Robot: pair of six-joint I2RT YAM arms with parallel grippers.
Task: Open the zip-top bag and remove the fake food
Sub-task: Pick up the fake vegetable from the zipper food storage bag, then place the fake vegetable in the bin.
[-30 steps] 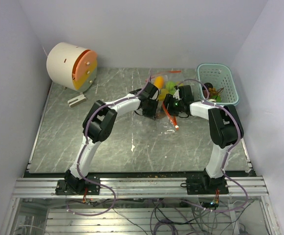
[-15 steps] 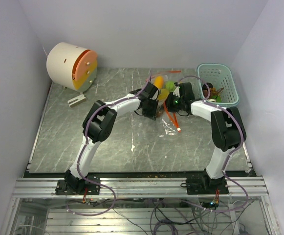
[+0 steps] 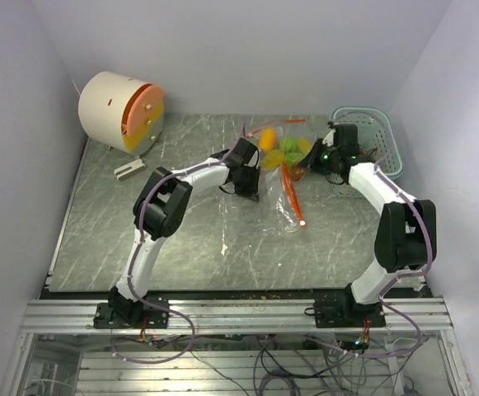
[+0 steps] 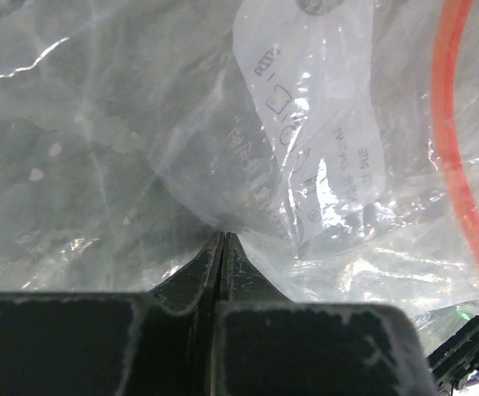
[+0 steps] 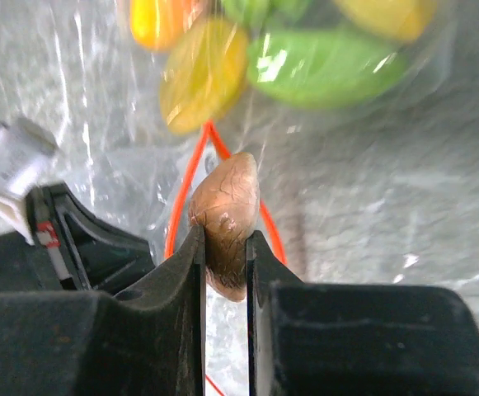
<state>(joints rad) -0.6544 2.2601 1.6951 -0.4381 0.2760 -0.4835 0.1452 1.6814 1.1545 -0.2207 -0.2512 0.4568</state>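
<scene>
The clear zip-top bag (image 3: 286, 200) lies at the middle back of the table, its red-orange zip strip (image 3: 293, 191) running toward the front. Orange, green and yellow fake food (image 3: 288, 148) sits at the bag's far end, and shows blurred in the right wrist view (image 5: 321, 66). My left gripper (image 3: 250, 175) is shut on a fold of the bag's film (image 4: 247, 165), its jaws pressed together (image 4: 223, 238). My right gripper (image 3: 313, 161) is shut on a brown mushroom-like piece (image 5: 227, 210), held above the bag's mouth, just left of the basket.
A pale teal perforated basket (image 3: 385, 124) stands at the back right, partly behind my right arm, with dark pieces inside. A white cylinder with an orange face (image 3: 119, 110) stands at the back left, a small white block (image 3: 129, 169) in front of it.
My right gripper has drawn back to the right toward the basket with the brown piece in it. My left gripper has shifted slightly left with the bag's film.
</scene>
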